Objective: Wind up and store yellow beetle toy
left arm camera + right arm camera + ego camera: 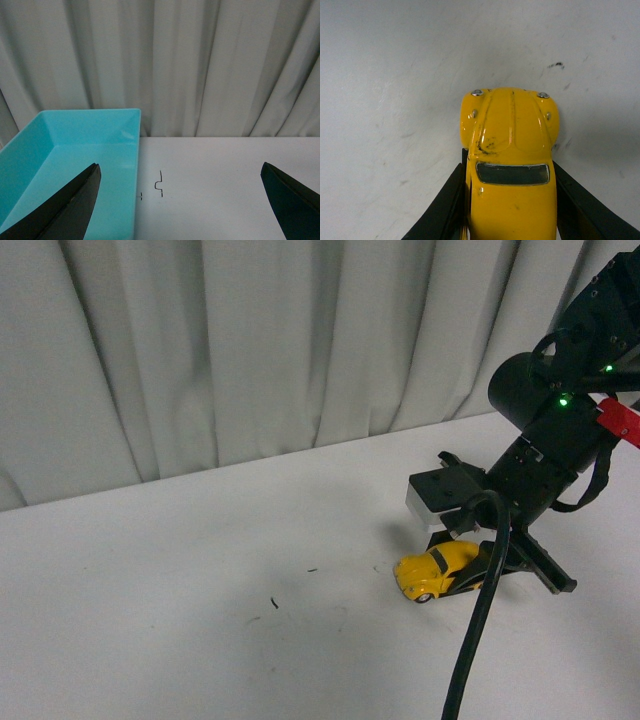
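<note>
The yellow beetle toy (436, 570) rests on the white table at the right of the front view, its nose pointing left. My right gripper (478, 570) is shut on its rear half, one black finger against each side. In the right wrist view the beetle toy (510, 165) fills the lower middle, hood and dark windscreen showing, with black fingers (445, 210) pressed to its flanks. My left gripper (180, 200) is open, its two dark fingertips (75, 205) far apart, with nothing between them. The left arm does not show in the front view.
A turquoise bin (30, 165) stands on the table beside the left gripper's fingertip in the left wrist view, empty inside. Small black marks (160, 184) lie on the tabletop next to it. A grey curtain (250, 350) hangs behind the table. A black cable (475, 630) hangs from the right arm.
</note>
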You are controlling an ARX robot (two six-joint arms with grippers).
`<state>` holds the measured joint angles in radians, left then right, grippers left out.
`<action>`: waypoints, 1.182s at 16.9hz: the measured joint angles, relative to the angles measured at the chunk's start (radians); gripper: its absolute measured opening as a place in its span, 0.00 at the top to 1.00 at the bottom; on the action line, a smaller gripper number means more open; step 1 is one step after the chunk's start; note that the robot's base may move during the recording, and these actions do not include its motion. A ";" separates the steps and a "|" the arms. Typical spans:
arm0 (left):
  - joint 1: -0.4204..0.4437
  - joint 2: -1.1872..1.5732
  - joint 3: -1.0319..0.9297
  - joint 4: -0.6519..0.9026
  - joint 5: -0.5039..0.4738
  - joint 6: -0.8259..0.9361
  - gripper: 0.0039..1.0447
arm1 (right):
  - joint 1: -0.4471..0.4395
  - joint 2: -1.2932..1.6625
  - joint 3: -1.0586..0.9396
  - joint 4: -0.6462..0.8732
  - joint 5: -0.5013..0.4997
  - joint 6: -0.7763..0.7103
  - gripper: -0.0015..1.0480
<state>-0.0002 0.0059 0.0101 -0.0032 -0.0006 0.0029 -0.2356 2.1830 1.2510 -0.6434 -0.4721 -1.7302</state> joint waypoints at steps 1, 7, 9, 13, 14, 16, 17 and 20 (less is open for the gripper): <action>0.000 0.000 0.000 0.000 0.000 0.000 0.06 | -0.013 -0.002 -0.004 -0.006 0.000 0.000 0.60; 0.000 0.000 0.000 0.000 0.000 0.000 0.06 | -0.094 -0.019 -0.034 -0.029 0.000 -0.004 0.60; 0.000 0.000 0.000 0.000 0.000 0.000 0.06 | -0.107 -0.026 -0.043 -0.031 0.001 -0.004 0.60; 0.000 0.000 0.000 0.000 0.000 0.000 0.06 | -0.117 -0.037 -0.053 -0.021 0.007 -0.004 0.60; 0.000 0.000 0.000 0.000 0.000 0.000 0.06 | -0.115 -0.038 -0.061 -0.011 0.013 -0.003 0.47; 0.000 0.000 0.000 0.000 0.000 0.000 0.06 | -0.110 -0.038 -0.068 -0.010 0.016 -0.004 0.19; 0.000 0.000 0.000 0.000 0.000 0.000 0.06 | -0.110 -0.038 -0.068 -0.008 0.016 -0.003 0.05; 0.000 0.000 0.000 0.000 0.000 0.000 0.06 | -0.110 -0.038 -0.071 -0.006 0.021 -0.003 0.06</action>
<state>-0.0002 0.0059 0.0101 -0.0032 -0.0006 0.0032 -0.3458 2.1448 1.1797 -0.6491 -0.4507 -1.7336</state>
